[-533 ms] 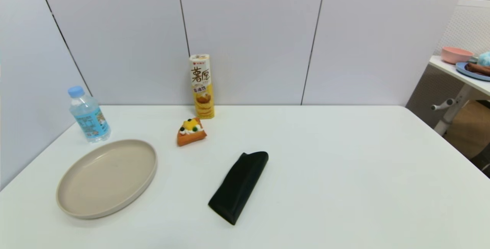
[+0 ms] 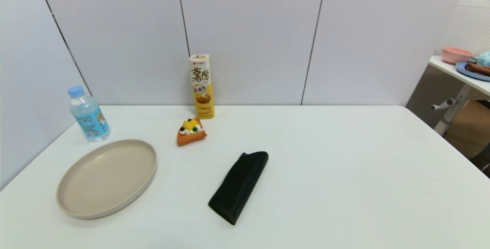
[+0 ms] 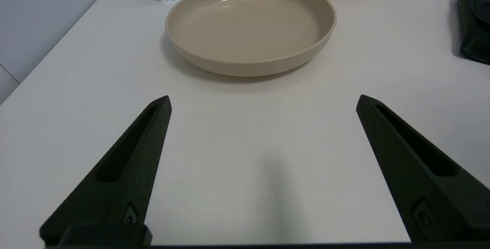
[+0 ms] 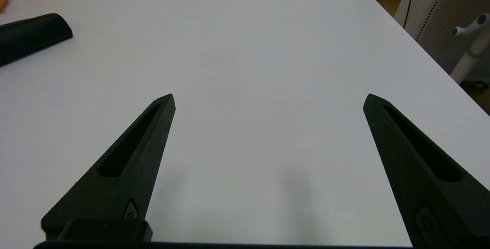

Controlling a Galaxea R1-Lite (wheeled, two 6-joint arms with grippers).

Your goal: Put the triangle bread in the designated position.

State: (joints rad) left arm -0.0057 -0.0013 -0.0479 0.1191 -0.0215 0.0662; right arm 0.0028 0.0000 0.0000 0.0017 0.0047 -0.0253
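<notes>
The table [image 2: 325, 172] looks smooth and matt white. The plate [image 2: 143, 182] has a satin beige glaze. The bottle [image 2: 89, 115] is clear plastic. The pouch [image 2: 238, 185] is matt black.

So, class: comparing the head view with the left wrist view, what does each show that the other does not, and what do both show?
Only the head view shows the tall yellow snack canister by the back wall, the toppings of the triangle bread and the side table with dishes.

Only the left wrist view shows the left gripper, open above bare table near the front edge.

Both show the beige plate, the water bottle, the black pouch and the bread resting on the white table, outside the plate. The right gripper appears in neither.
</notes>
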